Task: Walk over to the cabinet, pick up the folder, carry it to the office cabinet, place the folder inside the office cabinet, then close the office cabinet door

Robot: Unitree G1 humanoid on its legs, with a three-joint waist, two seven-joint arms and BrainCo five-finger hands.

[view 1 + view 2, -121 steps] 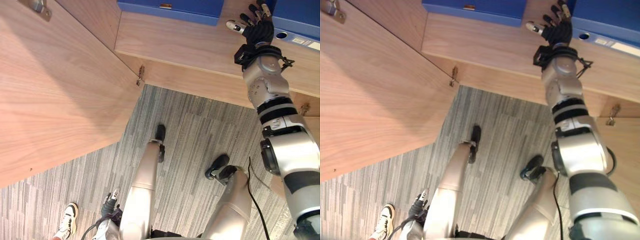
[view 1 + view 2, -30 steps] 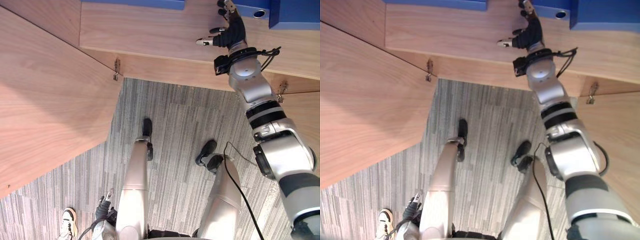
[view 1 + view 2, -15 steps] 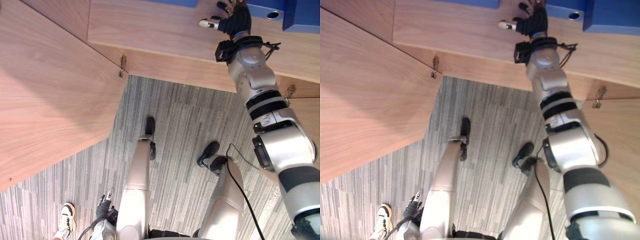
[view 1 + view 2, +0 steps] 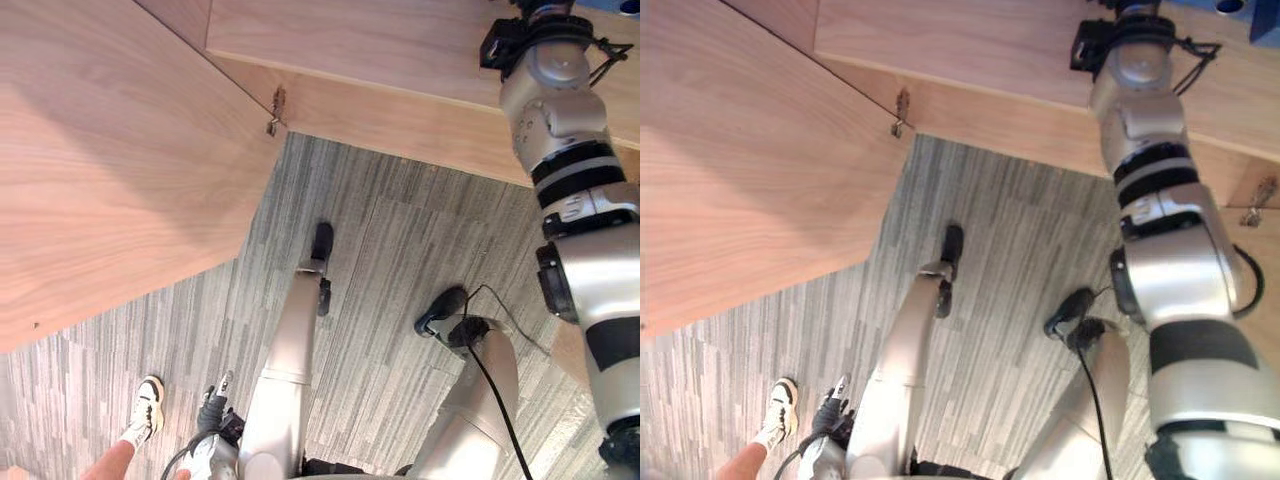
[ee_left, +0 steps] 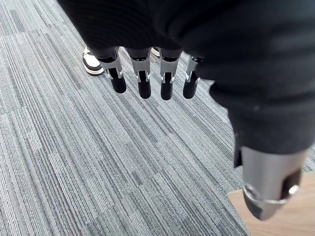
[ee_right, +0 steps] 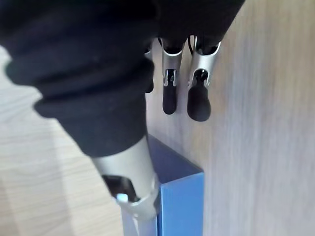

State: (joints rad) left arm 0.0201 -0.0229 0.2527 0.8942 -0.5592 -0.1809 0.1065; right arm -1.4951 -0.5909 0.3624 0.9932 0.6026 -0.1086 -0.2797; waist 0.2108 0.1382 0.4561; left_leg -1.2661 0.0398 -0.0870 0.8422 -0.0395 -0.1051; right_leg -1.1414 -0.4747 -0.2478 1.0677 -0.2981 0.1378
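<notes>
The blue folder (image 6: 181,196) lies on the wooden shelf of the office cabinet (image 4: 380,50); one corner of it shows in the right wrist view, a sliver (image 4: 1240,8) at the eye view's top right. My right hand (image 6: 199,101) reaches over the shelf right beside the folder, fingers straight, thumb (image 6: 129,184) against the folder's corner, nothing held. I cannot tell whether it touches the folder. My right arm (image 4: 555,90) runs up past the shelf edge. My left hand (image 5: 143,84) hangs low by my side over the carpet, open and idle, seen small in the left eye view (image 4: 214,410).
The cabinet's open wooden door (image 4: 110,170) stands wide at my left, its hinge (image 4: 275,110) at the shelf corner. Grey striped carpet (image 4: 390,260) lies below. A person's shoe (image 4: 148,405) and leg (image 4: 112,465) are at lower left, the shoe (image 5: 92,63) also past my left fingers.
The whole picture has shifted, so the camera moved. My right hand now runs off the top edge, further over the shelf. A person's leg has come in at lower left.
</notes>
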